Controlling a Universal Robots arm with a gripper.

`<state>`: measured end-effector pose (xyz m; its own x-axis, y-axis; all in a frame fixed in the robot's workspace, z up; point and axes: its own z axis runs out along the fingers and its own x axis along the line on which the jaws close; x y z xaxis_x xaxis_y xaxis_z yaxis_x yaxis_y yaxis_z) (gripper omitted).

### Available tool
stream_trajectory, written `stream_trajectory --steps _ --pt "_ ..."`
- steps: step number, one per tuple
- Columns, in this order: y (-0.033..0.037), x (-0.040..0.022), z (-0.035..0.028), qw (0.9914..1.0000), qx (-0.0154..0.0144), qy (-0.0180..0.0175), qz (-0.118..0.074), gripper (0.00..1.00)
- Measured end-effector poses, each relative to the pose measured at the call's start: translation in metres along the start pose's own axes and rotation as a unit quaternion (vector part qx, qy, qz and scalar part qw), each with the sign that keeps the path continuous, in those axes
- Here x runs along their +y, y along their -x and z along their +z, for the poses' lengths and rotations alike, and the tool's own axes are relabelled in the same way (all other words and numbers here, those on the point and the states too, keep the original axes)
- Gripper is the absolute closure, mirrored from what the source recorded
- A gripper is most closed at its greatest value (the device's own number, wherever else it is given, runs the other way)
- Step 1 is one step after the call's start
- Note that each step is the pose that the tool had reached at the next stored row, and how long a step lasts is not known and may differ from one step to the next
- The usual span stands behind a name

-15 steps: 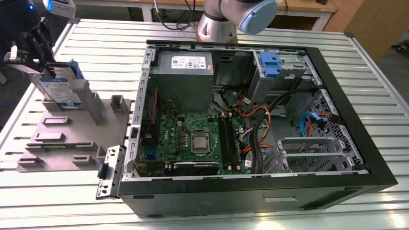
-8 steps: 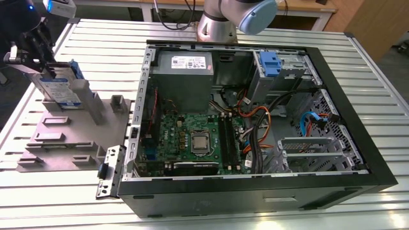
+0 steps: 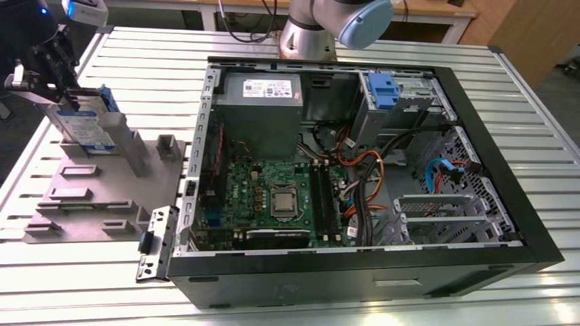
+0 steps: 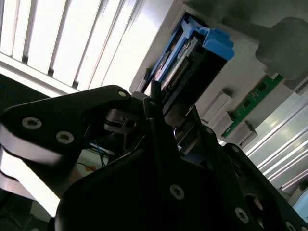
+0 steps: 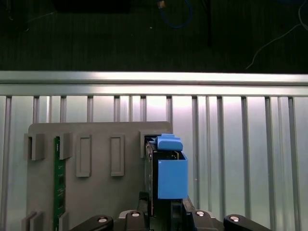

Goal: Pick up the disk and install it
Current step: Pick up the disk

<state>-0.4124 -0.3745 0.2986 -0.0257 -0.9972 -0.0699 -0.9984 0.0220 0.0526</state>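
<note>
- Since the disk [image 3: 86,125] stands on edge in a slot of the grey fixture [image 3: 100,197], its upper end is exposed, probably so it can be grabbed from above.
- End effector [image 3: 43,81] sits at that upper end and straddles the disk in both wrist views. I can't tell if it's clamped or just around it.
- Fixture lies on the slatted table [image 3: 517,81], beside the open PC case [image 3: 534,231], on the exterior view's left. Disk isn't in the case yet.
- Green memory stick [image 5: 58,183] sits on edge in the same fixture, apart from the disk.
- Writing: disk has a white-and-blue label and the power supply [image 3: 258,102] a white sticker. Print on both is too small to read.
</note>
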Motion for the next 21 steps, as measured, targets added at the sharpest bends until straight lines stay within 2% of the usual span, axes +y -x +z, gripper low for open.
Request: stream_trajectory --steps 13,15,21 --pt "0.0001 0.0001 -0.0011 1.00000 0.0000 -0.0001 0.001 0.65" --pt "0.0005 0.0004 -0.0060 1.00000 -0.0001 -0.0002 0.001 0.65" --pt "0.0021 0.0016 -0.0291 1.00000 0.0000 -0.0001 0.001 0.65"
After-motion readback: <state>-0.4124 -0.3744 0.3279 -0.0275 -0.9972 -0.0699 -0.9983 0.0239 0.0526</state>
